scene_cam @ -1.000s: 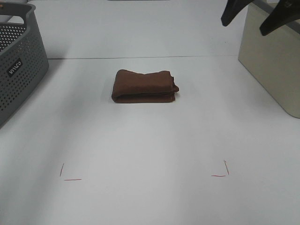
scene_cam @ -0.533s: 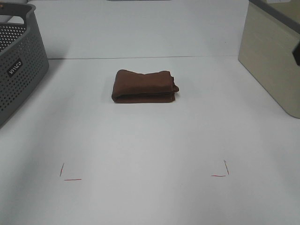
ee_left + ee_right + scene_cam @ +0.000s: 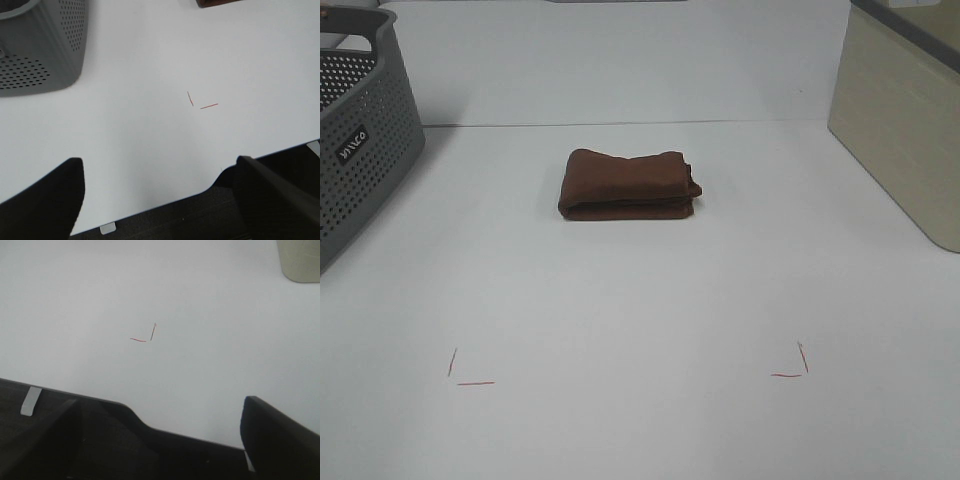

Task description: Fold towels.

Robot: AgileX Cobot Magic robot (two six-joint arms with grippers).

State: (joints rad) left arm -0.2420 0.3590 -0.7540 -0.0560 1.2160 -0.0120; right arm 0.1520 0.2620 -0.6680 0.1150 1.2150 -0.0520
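The dark brown towel (image 3: 630,184) lies folded at mid-table, between the grey perforated basket (image 3: 360,130) and the beige bin (image 3: 905,130); left gripper (image 3: 160,195) and right gripper (image 3: 160,435) hang wide open, empty, over the table's near edge.

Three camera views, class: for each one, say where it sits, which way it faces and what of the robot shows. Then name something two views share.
Exterior high: mounted high at the table's near edge, looking across at the folded brown towel; no robot shows.
Left wrist: on the left arm, looking down past open left gripper at the grey basket.
Right wrist: on the right arm, looking down past open right gripper at bare table.
Shared: both wrist views' red corner marks also appear in the high view.
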